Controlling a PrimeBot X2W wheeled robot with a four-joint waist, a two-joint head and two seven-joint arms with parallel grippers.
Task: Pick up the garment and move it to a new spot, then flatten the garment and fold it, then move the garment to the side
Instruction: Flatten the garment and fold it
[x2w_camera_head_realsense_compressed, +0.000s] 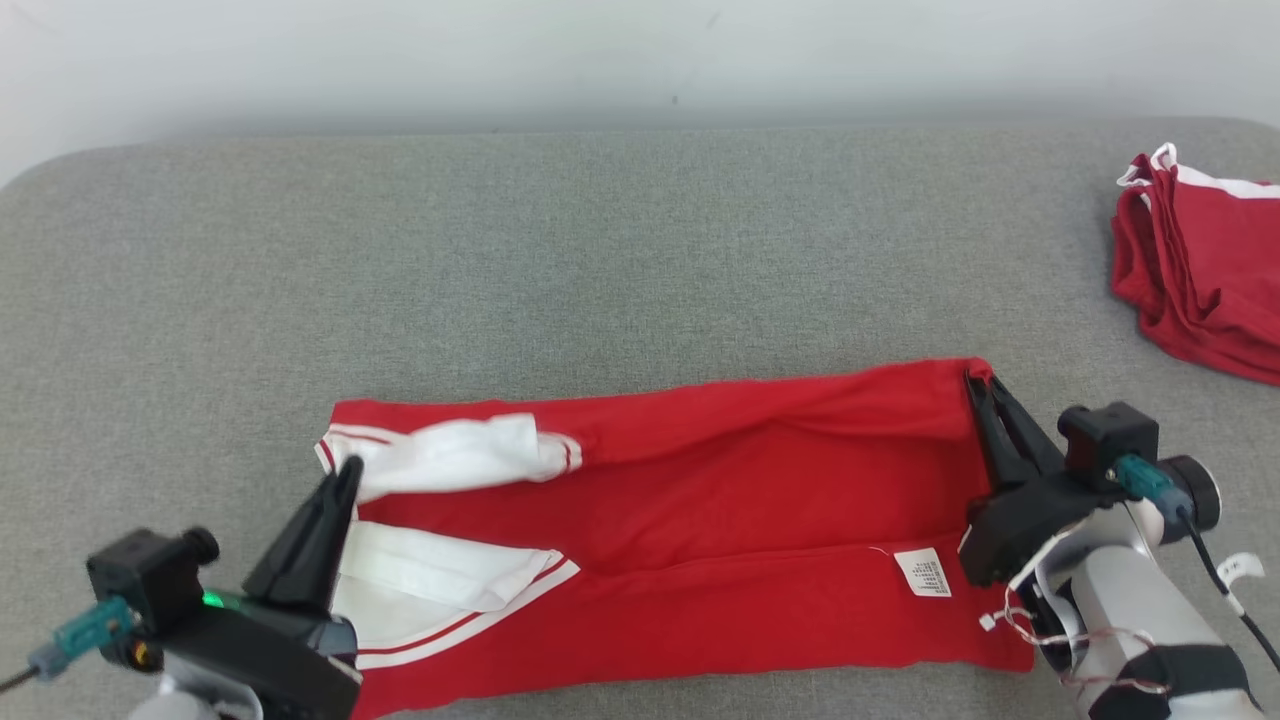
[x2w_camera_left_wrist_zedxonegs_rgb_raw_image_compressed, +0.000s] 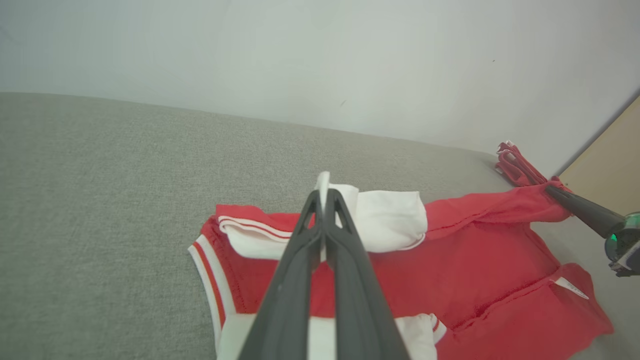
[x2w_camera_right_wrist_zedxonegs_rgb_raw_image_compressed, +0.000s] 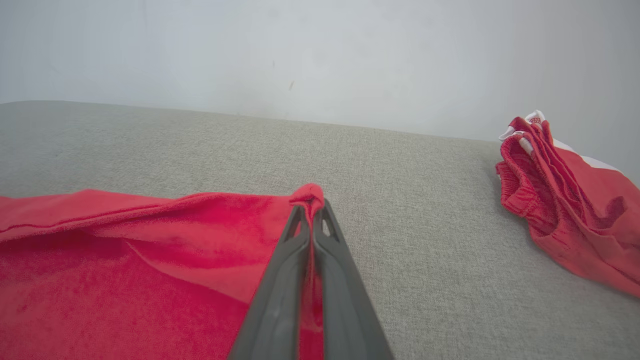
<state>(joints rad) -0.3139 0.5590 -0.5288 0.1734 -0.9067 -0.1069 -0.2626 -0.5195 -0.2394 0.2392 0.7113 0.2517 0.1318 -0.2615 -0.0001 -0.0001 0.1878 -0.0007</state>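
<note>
Red garment (x2w_camera_head_realsense_compressed: 700, 500) lies stretched lengthwise near the front edge of the grey surface (x2w_camera_head_realsense_compressed: 600, 250). Left gripper (x2w_camera_head_realsense_compressed: 347, 470) is pinched tight on its white sleeve end, right gripper (x2w_camera_head_realsense_compressed: 977, 384) clamped on its red corner; another red pile (x2w_camera_head_realsense_compressed: 1200, 270) sits at the surface's right edge.

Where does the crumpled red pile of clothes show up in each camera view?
Head view: crumpled red pile at the far right edge, upper half, on the gray mat.
Left wrist view: pile small, right of centre, just past the tip of the right gripper.
Right wrist view: pile at the right edge, mid-height.
Shared landmark: the spread garment, its corner pinched by the right gripper.
</note>
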